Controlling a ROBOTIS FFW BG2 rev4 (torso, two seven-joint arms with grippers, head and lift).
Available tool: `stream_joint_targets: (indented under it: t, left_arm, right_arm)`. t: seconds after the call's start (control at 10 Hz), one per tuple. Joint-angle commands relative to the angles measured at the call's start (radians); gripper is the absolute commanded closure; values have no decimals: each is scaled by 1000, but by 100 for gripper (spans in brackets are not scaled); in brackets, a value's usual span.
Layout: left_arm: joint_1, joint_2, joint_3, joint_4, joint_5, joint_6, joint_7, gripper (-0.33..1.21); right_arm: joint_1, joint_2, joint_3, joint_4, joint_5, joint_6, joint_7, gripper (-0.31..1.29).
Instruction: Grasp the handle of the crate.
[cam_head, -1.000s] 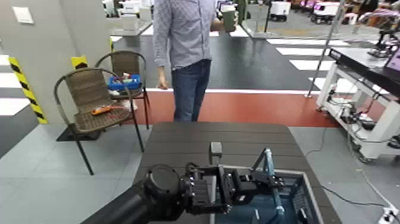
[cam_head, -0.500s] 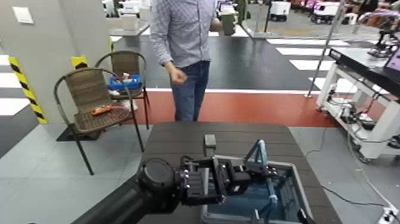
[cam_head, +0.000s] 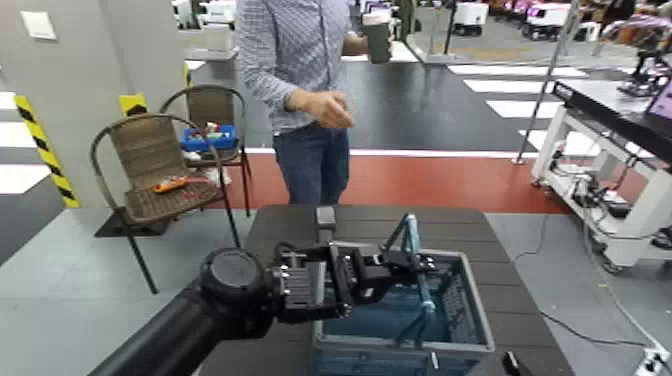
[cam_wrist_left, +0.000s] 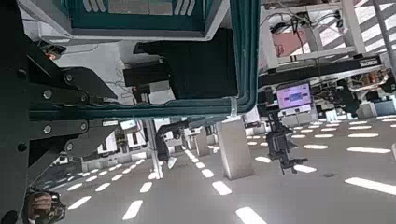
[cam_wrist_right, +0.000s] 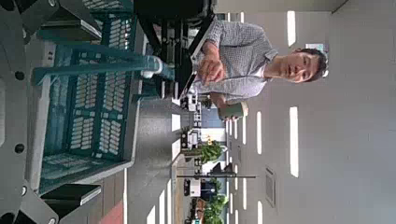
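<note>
On the dark table (cam_head: 300, 225), the crate (cam_head: 475, 318) sits toward five o'clock, its teal handle (cam_head: 413, 262) raised in an arch across it. The left end effector (cam_head: 405, 268) reaches in from nine o'clock, and its fingers appear clamped on the handle's top bar; the left wrist view shows what the head camera cannot: the teal bar (cam_wrist_left: 245, 51) running right between the dark fingers (cam_wrist_left: 201, 65).

The right wrist view shows the handle (cam_wrist_right: 93, 67) over the crate's lattice (cam_wrist_right: 89, 112). The right end effector is apart.

The small grey block (cam_head: 326, 217) at the crate's eleven o'clock is part of the left arm. Beyond the table at twelve o'clock a person (cam_head: 300, 60) holds a cup (cam_head: 376, 38). Two wicker chairs (cam_head: 150, 170) stand at ten o'clock.
</note>
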Motion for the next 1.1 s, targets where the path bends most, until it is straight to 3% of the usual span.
stream_joint_targets:
  t: [0.1, 0.5, 0.8, 1.1]
  left_arm:
    - [54, 31, 128, -77, -21, 75, 40, 119]
    - [189, 68, 300, -239, 12, 179, 146, 119]
    - [306, 86, 357, -362, 157, 208, 259, 119]
    - [405, 128, 378, -452, 328, 216, 400, 119]
  right_arm:
    - [7, 4, -6, -3, 3, 0, 0, 15]
    - [16, 10, -19, -3, 9, -14, -9, 15]
    - [24, 15, -25, 0, 12, -25, -17, 15]
    - [25, 15, -29, 5, 24, -40, -31, 15]
